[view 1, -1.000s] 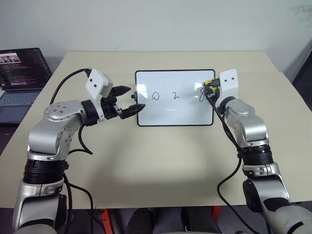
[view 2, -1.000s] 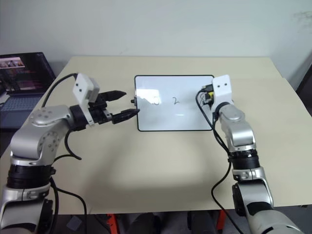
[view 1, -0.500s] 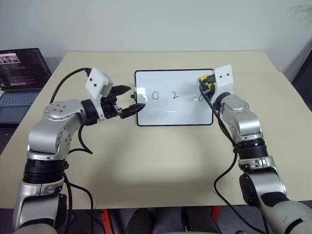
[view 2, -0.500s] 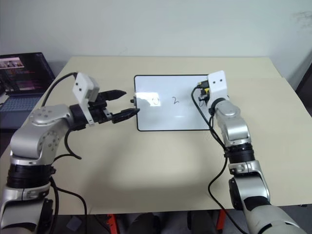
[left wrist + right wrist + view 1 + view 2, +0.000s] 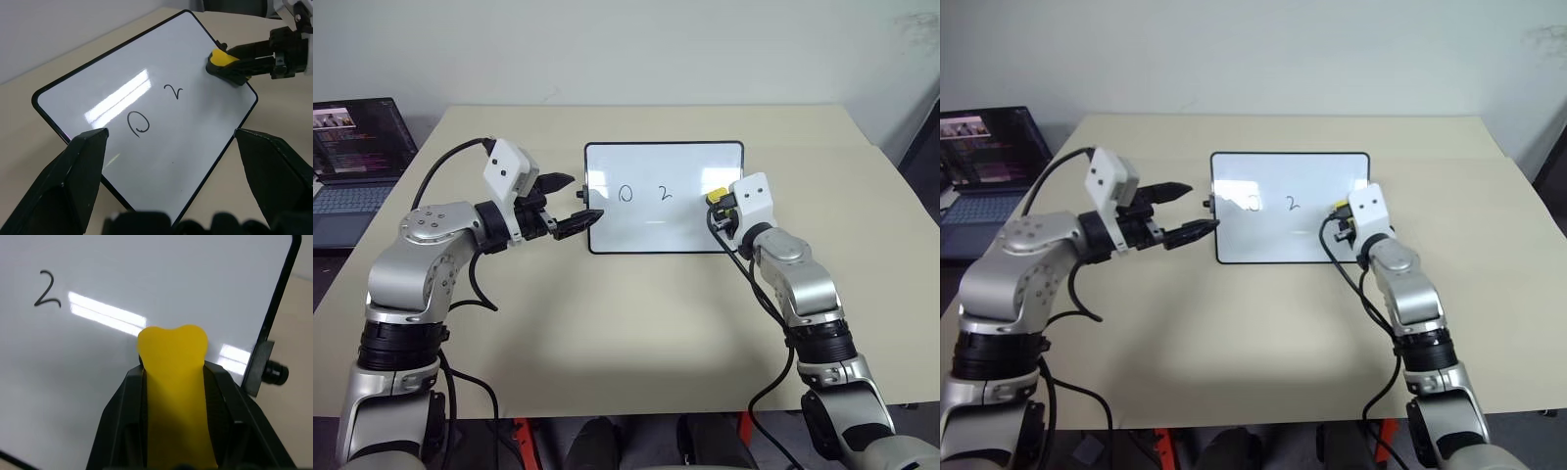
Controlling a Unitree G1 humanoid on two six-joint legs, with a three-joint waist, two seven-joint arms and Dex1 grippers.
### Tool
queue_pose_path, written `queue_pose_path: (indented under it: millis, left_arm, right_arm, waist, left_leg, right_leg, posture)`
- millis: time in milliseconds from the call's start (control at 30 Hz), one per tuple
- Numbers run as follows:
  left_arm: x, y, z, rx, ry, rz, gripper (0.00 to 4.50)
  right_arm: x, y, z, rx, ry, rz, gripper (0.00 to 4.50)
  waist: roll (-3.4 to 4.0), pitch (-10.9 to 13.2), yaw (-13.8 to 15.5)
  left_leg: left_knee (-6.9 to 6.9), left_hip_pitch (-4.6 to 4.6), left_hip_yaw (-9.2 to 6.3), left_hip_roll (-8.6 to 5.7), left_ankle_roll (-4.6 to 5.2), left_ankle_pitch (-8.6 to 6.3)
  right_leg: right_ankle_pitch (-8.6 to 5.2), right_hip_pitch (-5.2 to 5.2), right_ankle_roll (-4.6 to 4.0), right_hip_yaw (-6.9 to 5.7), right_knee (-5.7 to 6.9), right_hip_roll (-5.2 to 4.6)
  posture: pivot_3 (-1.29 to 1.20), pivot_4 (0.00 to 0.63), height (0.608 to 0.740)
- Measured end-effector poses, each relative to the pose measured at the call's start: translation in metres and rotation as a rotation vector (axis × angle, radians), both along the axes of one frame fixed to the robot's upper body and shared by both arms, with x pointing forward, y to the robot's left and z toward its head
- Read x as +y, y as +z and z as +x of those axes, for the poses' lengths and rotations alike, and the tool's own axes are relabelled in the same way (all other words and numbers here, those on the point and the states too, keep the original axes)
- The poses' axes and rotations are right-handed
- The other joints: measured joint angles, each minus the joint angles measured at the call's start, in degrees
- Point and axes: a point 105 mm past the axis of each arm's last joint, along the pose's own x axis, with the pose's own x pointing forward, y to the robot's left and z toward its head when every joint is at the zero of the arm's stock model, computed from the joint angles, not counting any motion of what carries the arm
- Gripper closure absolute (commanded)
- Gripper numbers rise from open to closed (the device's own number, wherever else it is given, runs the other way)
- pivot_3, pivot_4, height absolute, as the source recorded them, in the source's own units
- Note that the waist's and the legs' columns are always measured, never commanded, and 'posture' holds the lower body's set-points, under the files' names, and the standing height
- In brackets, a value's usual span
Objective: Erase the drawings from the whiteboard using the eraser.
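Observation:
The whiteboard [image 5: 656, 230] stands upright on the table, black-framed. Two of the drawings show on it, a "0" [image 5: 625, 193] and a "2" [image 5: 665, 190]. My right gripper [image 5: 717, 202] is shut on the yellow eraser [image 5: 714, 194], whose tip presses on the board's right part, to the right of the "2" [image 5: 46, 296]. The eraser [image 5: 172, 362] sits squeezed between the two black fingers. My left gripper [image 5: 580, 199] hangs open at the board's left edge, one finger on each side of the small side knob [image 5: 582, 193], touching nothing that I can make out.
An open laptop [image 5: 357, 147] stands off the table's far left corner. The tan table [image 5: 636, 313] spreads wide in front of the board. A black cable loops from each wrist.
My right gripper has slid the eraser down the board's right side. The mark that showed there beside the eraser no longer shows. The left arm has kept still.

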Motion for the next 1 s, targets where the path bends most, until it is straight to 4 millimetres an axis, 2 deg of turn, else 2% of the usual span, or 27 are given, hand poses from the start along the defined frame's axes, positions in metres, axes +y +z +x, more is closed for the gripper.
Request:
queue_pose_path:
  millis: [400,600,800,1000]
  left_arm:
    - [0.000,0.000,0.000,0.001,-0.006,0.001,0.00]
    - [-0.002,0.002,-0.001,-0.002,-0.017,0.003,0.00]
    - [-0.002,0.002,-0.001,-0.004,-0.020,0.003,0.00]
    - [-0.002,0.004,-0.001,-0.008,-0.021,0.003,0.00]
  right_arm:
    - [-0.008,-0.019,-0.021,0.075,-0.016,-0.015,3.30]
    - [-0.011,-0.015,-0.028,0.091,-0.027,0.035,3.30]
    - [-0.007,0.004,-0.047,0.076,0.015,0.080,3.30]
    - [-0.013,0.004,-0.050,0.091,-0.008,0.086,3.30]
  waist:
    - [-0.03,0.0,0.2]
    - [-0.02,0.0,0.3]
    - [-0.01,0.0,0.3]
    - [-0.01,0.0,0.3]
  left_leg:
    - [0.02,0.00,-0.01,-0.02,0.00,0.00]
    - [-0.01,-0.06,-0.02,-0.02,0.00,0.00]
    - [-0.05,-0.19,-0.02,-0.02,0.00,0.00]
    - [-0.04,-0.16,-0.03,-0.03,0.00,0.00]
  right_leg:
    - [0.01,0.02,0.01,0.00,-0.03,0.00]
    - [0.01,-0.04,0.01,0.00,-0.07,0.00]
    - [0.00,-0.15,0.02,0.00,-0.14,0.00]
    - [0.00,-0.15,0.02,0.00,-0.08,0.01]
  posture:
    - [0.00,0.150,0.740]
    - [0.00,0.150,0.740]
    - [0.00,0.150,0.740]
    - [0.00,0.150,0.740]
